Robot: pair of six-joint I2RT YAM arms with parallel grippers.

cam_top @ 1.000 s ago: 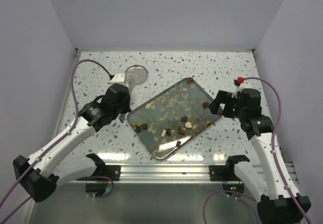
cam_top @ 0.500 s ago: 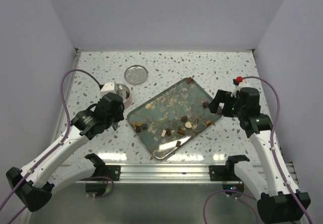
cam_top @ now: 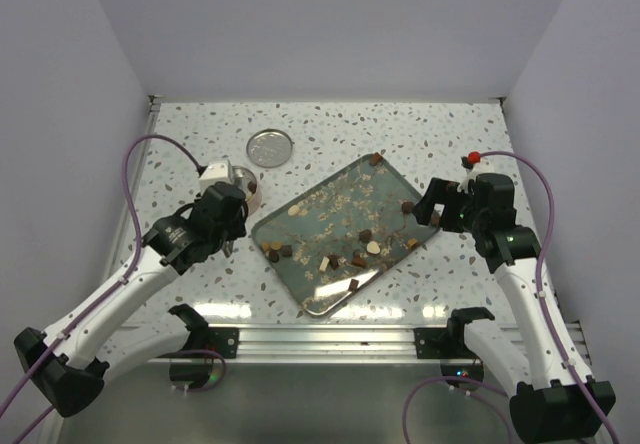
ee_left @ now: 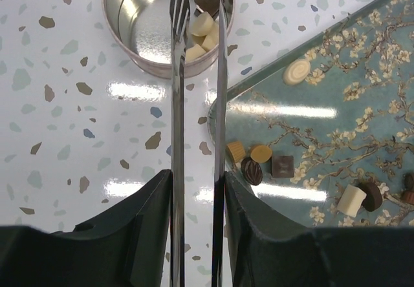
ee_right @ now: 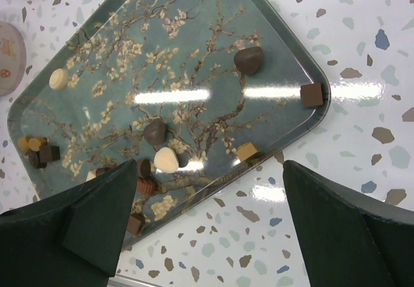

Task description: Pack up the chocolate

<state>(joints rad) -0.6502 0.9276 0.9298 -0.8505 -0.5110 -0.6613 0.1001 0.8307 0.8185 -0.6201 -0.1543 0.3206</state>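
Our left claw (ee_left: pixel 197 190) is clenched on the tweezers (ee_left: pixel 176 106), tips over the tin (ee_left: pixel 123 35) where some chocolate (ee_left: pixel 202 23) lies; most sits on the tray (ee_left: pixel 362 74). Our right claw (ee_right: pixel 208 170) gapes empty. We fear the tips snagging the tin and tipping it.

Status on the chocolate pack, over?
Left gripper shut on tweezers, tips over tin. Right gripper open above tray. Few chocolate pieces in tin, most on tray. Nothing seen in the way.
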